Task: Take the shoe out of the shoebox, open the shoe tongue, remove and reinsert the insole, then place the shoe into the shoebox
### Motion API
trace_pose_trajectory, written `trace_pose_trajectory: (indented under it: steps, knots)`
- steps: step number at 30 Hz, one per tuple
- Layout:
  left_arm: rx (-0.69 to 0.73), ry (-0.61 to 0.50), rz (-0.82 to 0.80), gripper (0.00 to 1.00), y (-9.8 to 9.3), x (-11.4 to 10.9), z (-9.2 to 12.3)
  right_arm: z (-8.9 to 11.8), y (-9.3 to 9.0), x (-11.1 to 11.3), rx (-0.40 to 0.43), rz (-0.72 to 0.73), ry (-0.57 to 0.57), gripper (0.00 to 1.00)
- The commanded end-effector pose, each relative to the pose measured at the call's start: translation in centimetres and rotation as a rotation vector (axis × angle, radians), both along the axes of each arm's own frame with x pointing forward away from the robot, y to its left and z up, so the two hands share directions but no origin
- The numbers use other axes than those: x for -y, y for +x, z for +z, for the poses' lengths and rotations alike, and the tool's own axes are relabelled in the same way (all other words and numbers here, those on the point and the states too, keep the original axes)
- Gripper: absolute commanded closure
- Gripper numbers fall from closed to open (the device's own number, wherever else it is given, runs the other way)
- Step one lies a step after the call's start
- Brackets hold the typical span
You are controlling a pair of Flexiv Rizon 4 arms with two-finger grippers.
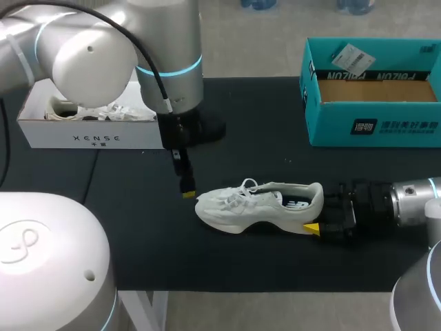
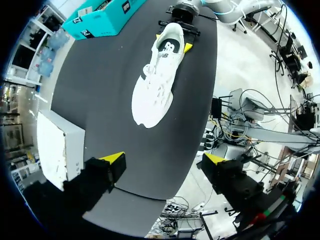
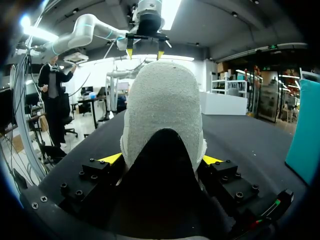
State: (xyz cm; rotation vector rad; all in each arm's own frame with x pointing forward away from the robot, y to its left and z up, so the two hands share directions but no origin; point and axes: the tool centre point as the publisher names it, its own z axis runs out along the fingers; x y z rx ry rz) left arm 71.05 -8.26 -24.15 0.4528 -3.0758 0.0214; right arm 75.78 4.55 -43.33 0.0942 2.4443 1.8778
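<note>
Head view: white sneaker (image 1: pixel 258 205) upright on black tabletop (image 1: pixel 138 234), right hand (image 1: pixel 315 210) clamping heel, left hand (image 2: pixel 165 160) open near toe. Risk: left hand snags laces (image 1: pixel 241 189), twists sneaker out of heel grip.

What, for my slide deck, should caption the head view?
Right gripper grips the white shoe by its heel on the black table; open left gripper hangs near the toe, teal box behind.

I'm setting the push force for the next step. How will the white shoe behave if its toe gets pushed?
The shoe probably won't slide much, since the right gripper clamps its heel. Its mesh-looking upper likely dents softly, while the thick sole should stay stiff. Tipping seems unlikely: it stands upright on its sole.
</note>
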Motion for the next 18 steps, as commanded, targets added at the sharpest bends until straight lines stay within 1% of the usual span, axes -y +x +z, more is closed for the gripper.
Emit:
trace_pose_trajectory:
  steps: [1, 3, 5, 6, 8, 9, 13, 15, 16, 18]
  knots:
    - [-0.067, 0.058, 0.584, 0.00, -1.9, 3.8, -1.8, -0.4, -0.1, -0.3, -0.001, -0.002, -0.003, 1.00]
    - [-0.105, 0.035, 0.683, 0.00, -2.6, 4.8, -1.9, -0.4, -0.1, -0.3, -0.001, -0.002, -0.003, 1.00]
    - [-0.080, 0.051, 0.790, 0.00, -2.7, 5.4, -1.9, -0.4, -0.1, -0.3, -0.001, -0.002, -0.003, 1.00]
    - [-0.084, 0.035, 0.821, 0.00, -2.7, 5.7, -1.9, -0.4, -0.1, -0.3, -0.001, -0.002, -0.003, 1.00]
    - [-0.082, 0.058, 0.878, 0.00, -2.6, 6.4, -2.1, -0.4, -0.1, -0.3, -0.001, -0.002, -0.003, 1.00]
    - [-0.087, 0.048, 0.877, 0.00, -2.5, 6.7, -2.1, -0.4, -0.1, -0.3, -0.001, -0.002, -0.003, 1.00]
    - [-0.095, 0.079, 0.896, 0.00, -1.8, 7.8, -2.5, -0.4, -0.1, -0.3, -0.001, -0.002, -0.003, 1.00]
    - [-0.115, 0.083, 0.924, 0.00, -1.3, 7.9, -2.6, -0.4, -0.1, -0.3, -0.001, -0.002, -0.003, 1.00]
    - [-0.147, 0.084, 0.920, 0.00, -1.2, 8.1, -2.6, -0.4, -0.1, -0.3, -0.001, -0.002, -0.003, 1.00]
    - [-0.141, 0.085, 0.963, 0.00, -1.3, 8.3, -2.5, -0.4, -0.1, -0.3, -0.001, -0.002, -0.003, 1.00]
